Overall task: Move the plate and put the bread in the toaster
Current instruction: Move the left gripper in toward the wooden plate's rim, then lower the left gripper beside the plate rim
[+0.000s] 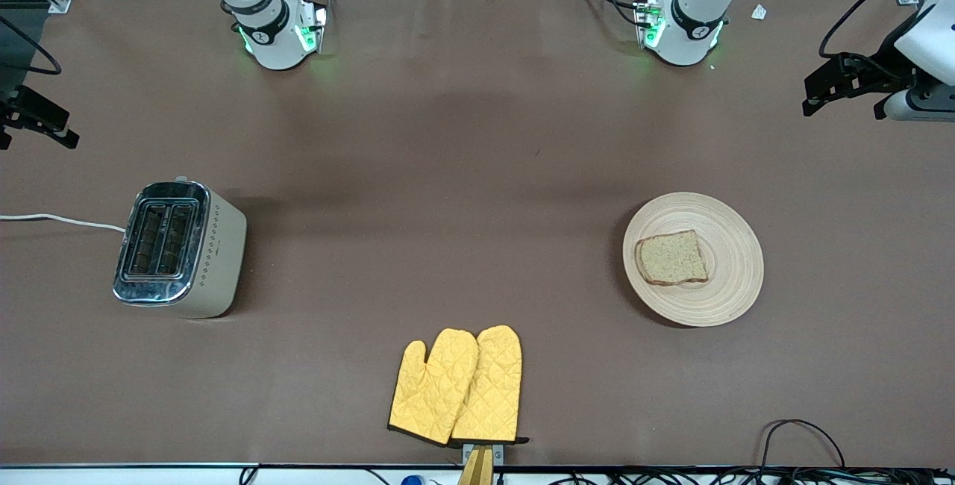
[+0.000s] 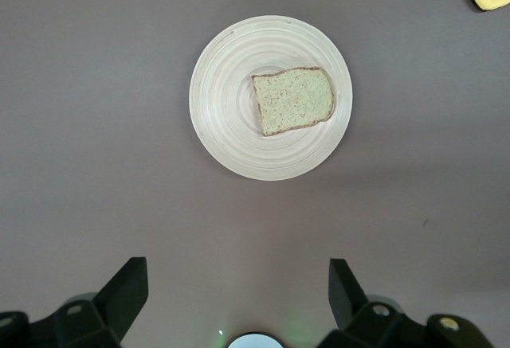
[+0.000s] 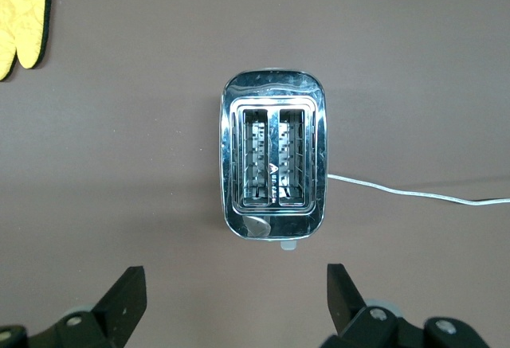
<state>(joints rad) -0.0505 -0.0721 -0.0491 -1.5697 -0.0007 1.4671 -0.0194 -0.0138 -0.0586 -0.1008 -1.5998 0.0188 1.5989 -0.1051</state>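
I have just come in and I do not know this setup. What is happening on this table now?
Nothing is being handled yet. The bread lies on the plate toward the left arm's end of the table, and the toaster stands toward the right arm's end with both slots empty. The left gripper hangs open over the plate, the right gripper open over the toaster. Two yellow oven mitts lie nearest the front camera.

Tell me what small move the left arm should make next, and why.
Probably lower the open left gripper toward the rim of the round light-wood plate: the brown bread slice lies on it, and that gripper is high above it, holding nothing.
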